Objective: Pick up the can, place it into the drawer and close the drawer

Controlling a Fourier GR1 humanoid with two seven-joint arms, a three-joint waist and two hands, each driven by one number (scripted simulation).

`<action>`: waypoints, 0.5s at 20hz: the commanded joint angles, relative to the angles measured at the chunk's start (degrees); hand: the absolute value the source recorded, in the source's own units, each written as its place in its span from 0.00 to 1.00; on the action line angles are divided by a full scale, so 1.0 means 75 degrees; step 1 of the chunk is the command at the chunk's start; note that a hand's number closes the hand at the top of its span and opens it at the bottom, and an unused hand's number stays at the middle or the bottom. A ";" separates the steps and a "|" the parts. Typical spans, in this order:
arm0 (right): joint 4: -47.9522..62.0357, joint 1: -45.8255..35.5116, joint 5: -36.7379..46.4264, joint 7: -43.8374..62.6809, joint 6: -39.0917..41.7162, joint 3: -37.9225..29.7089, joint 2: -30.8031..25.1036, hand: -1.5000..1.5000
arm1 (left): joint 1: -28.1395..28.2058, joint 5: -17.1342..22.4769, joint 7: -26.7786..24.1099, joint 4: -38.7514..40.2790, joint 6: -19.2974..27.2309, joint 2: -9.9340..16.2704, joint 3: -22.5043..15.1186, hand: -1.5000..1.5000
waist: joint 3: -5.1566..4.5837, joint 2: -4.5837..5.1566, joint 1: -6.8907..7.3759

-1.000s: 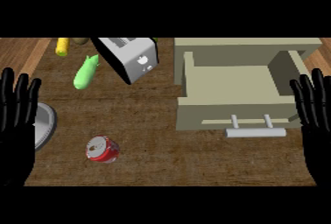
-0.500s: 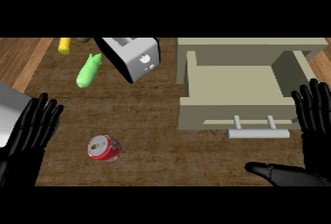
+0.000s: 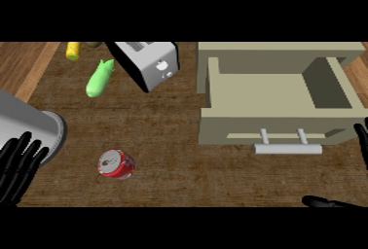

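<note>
A red can point(image 3: 116, 164) stands upright on the wooden counter, its silver top facing up at me. The beige drawer point(image 3: 277, 119) stands open at the right, nothing inside it, its pale bar handle point(image 3: 287, 148) facing me. My left hand point(image 3: 17, 166) is at the lower left edge with straight fingers, a good way left of the can and apart from it. Only fingertips of my right hand point(image 3: 361, 141) show at the right edge, beside the drawer's front, with the thumb low at the bottom. Neither hand holds anything.
A silver toaster point(image 3: 149, 63) stands at the back, left of the drawer. A green vegetable point(image 3: 99, 78) and a yellow item point(image 3: 72, 50) lie at the back left. A large grey cylindrical object point(image 3: 32, 125) sits at the left edge above my left hand.
Both hands have sunk toward the lower edge and outward, and the right one has mostly left the view. The can and the drawer have not moved.
</note>
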 commanded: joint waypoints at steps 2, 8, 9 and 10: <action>0.0520 0.0108 -0.1037 -0.0363 0.0649 -0.1048 -0.0360 0.00 | 0.1057 0.0024 0.0055 -0.0861 -0.0388 -0.0163 -0.0073 0.00 | 0.0001 -0.0002 0.0034; 0.0454 0.0827 -0.1099 -0.0837 0.1170 -0.1153 -0.0162 0.00 | 0.0827 0.1084 0.0476 -0.0785 -0.0421 -0.0271 0.1009 0.00 | -0.0001 -0.0001 0.0013; -0.0063 0.1079 -0.1134 -0.0594 0.1079 -0.1100 -0.0060 0.00 | 0.0566 0.1335 0.1377 -0.1367 -0.0142 -0.0169 0.0883 0.00 | 0.0002 -0.0003 -0.0023; 0.0201 0.1050 -0.1474 -0.0822 0.1411 -0.1490 -0.0352 0.00 | 0.0301 0.1689 0.1221 -0.0898 -0.0164 -0.0105 0.1300 0.00 | 0.0001 -0.0001 -0.0033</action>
